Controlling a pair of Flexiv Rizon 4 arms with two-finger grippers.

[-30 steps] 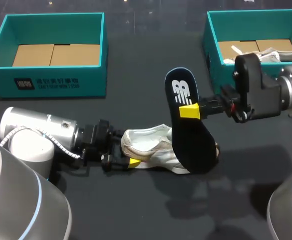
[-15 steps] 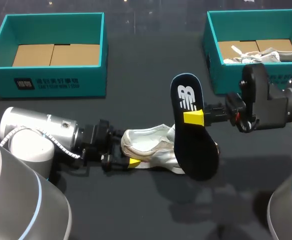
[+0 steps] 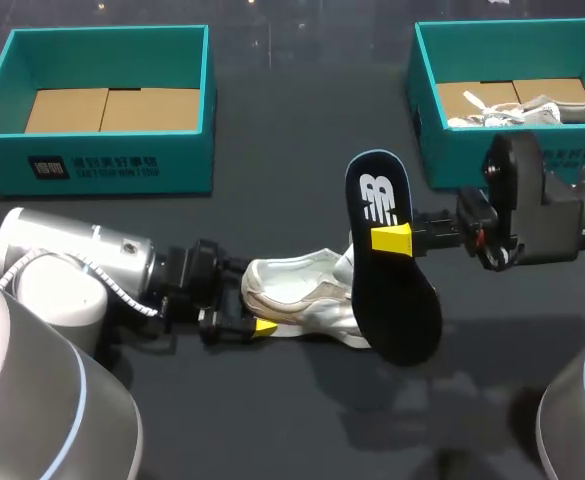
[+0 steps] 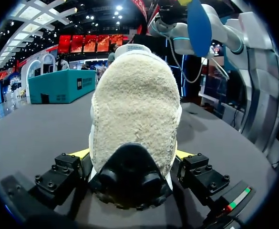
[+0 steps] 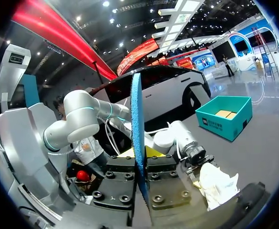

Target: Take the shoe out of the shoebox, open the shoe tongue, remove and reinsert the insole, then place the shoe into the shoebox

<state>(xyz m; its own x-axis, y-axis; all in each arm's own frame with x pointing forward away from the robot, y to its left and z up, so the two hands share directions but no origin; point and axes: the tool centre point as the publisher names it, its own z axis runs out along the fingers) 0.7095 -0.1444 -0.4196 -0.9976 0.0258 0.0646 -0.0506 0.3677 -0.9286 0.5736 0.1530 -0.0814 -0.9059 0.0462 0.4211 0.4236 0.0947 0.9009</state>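
Right now the white shoe lies on the dark table between the two arms, out of either box. Its heel sits in the left gripper, whose yellow-tipped fingers press it from both sides – the left wrist view shows the shoe filling the gap of that gripper, with a tip just visible on each flank. The right gripper is clamped on the black insole, which stands nearly upright and slightly tilted, its printed end up and its lower end hiding the shoe's toe; whether it touches the table I cannot tell. Seen from the right wrist, the insole is edge-on, a thin blue line pinched between the closed fingers of that gripper. At the far left stands the teal left shoebox, showing a cardboard floor, and at the far right the right shoebox – something white lies inside it
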